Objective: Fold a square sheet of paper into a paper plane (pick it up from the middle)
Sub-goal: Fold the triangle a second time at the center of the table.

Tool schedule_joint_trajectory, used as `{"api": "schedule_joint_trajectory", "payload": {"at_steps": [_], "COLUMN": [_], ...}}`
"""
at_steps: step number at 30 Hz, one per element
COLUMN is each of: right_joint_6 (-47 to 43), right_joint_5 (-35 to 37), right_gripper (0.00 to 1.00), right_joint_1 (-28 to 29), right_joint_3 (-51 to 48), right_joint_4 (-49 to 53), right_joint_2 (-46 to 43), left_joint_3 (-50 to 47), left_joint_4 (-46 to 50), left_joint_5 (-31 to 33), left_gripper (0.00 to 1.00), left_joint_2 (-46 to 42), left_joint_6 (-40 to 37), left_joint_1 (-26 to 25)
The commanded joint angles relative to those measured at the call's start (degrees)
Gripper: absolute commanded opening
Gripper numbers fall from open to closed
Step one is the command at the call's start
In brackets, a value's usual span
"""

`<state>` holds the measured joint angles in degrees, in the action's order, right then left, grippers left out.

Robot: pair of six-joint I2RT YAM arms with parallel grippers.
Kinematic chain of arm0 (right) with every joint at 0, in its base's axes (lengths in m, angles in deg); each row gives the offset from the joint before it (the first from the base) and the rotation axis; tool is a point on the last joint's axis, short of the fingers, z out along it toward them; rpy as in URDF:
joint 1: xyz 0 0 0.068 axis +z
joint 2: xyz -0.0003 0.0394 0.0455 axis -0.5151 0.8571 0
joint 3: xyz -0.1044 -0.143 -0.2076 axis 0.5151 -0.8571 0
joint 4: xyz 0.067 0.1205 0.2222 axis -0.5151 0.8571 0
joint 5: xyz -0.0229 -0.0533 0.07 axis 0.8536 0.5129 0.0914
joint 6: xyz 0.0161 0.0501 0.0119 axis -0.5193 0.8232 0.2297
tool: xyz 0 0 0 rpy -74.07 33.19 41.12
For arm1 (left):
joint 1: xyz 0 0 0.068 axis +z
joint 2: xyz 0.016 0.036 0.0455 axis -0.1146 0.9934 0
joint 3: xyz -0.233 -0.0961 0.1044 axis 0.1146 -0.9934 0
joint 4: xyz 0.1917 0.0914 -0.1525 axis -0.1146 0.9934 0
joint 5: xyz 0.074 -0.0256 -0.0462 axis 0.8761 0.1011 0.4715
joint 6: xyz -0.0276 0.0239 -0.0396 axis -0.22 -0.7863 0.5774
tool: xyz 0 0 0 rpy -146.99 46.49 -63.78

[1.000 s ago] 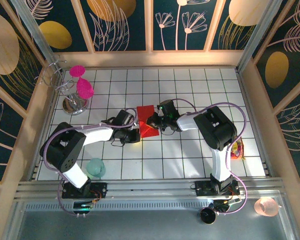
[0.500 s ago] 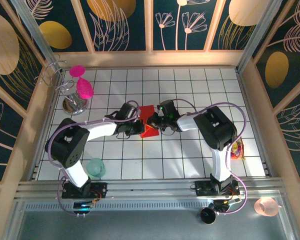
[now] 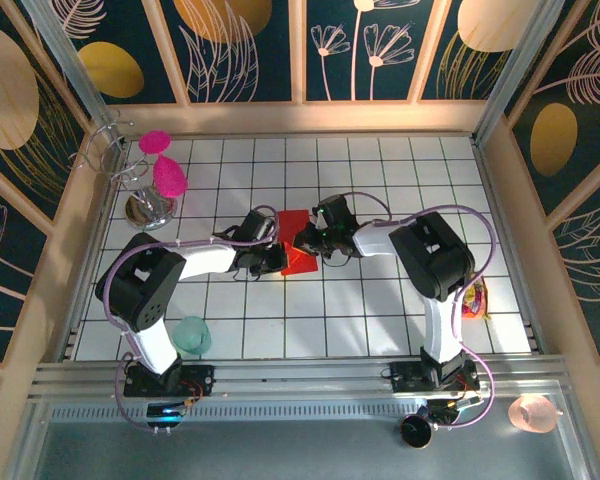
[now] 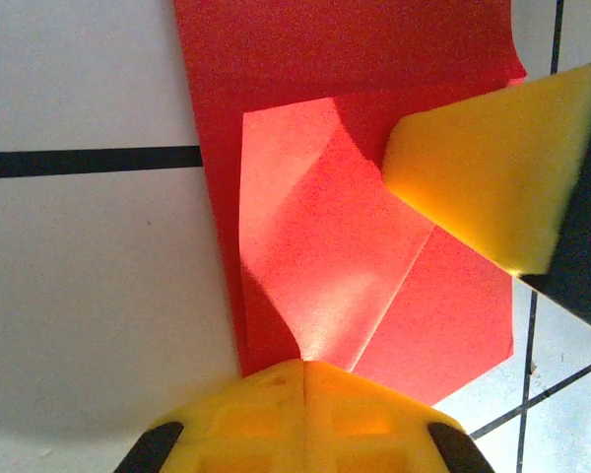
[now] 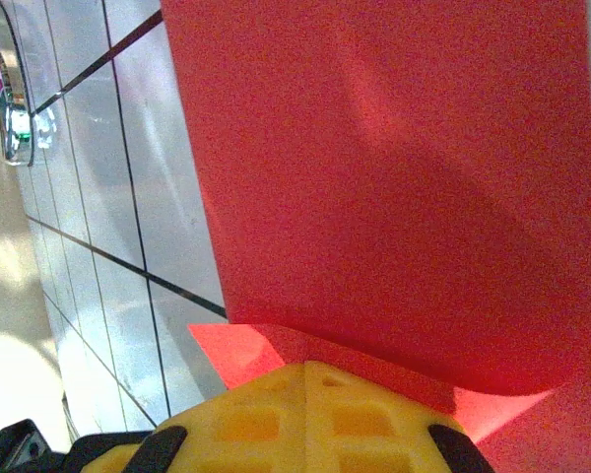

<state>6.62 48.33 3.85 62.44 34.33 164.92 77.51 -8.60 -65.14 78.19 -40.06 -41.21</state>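
In the top view the partly folded, bright red thin paper sheet [image 3: 296, 252] lay on the white tiled table [image 3: 380, 300] just left of the frame's centre. My left gripper [image 3: 278, 260] and right gripper [image 3: 306, 240] were both clenched tight, their tips bearing on it from opposite sides. I judged that if either tip slid, the thin sheet could skate on the smooth tiles and its raised flap spring open or crease crooked.

Both arms reach in from the near edge, elbows bent outward, forearms angled toward the middle, wrists low and facing each other. The left gripper [image 3: 277, 260] has its yellow fingers [image 4: 256, 399] pressed together. The right gripper [image 3: 306, 240], just beside it to the right, is closed too, fingers [image 5: 266, 406] meeting.
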Motion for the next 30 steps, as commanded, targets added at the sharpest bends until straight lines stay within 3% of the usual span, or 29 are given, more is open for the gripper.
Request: {"api": "schedule_joint_trajectory", "payload": {"at_steps": [1,21,30], "right_joint_6": [-3.09,-2.13,-3.55], "right_joint_5": [-0.05,0.37,1.81], "right_gripper": [0.0,0.0,0.0], "right_joint_1": [0.22,2.93,-0.76], "right_joint_3": [0.65,-1.5,0.39], "right_joint_4": [2.9,2.49,4.18], "right_joint_2": [-3.35,1.31,3.69], "left_joint_3": [-1.88,-2.3,-5.23], "left_joint_4": [3.45,3.23,4.79], "left_joint_5": [0.95,0.21,0.91], "left_gripper": [0.0,0.0,0.0], "left_joint_2": [0.2,0.23,0.37], "left_joint_6": [0.78,0.96,1.86], "left_joint_1": [-0.26,-0.33,-0.29]}}
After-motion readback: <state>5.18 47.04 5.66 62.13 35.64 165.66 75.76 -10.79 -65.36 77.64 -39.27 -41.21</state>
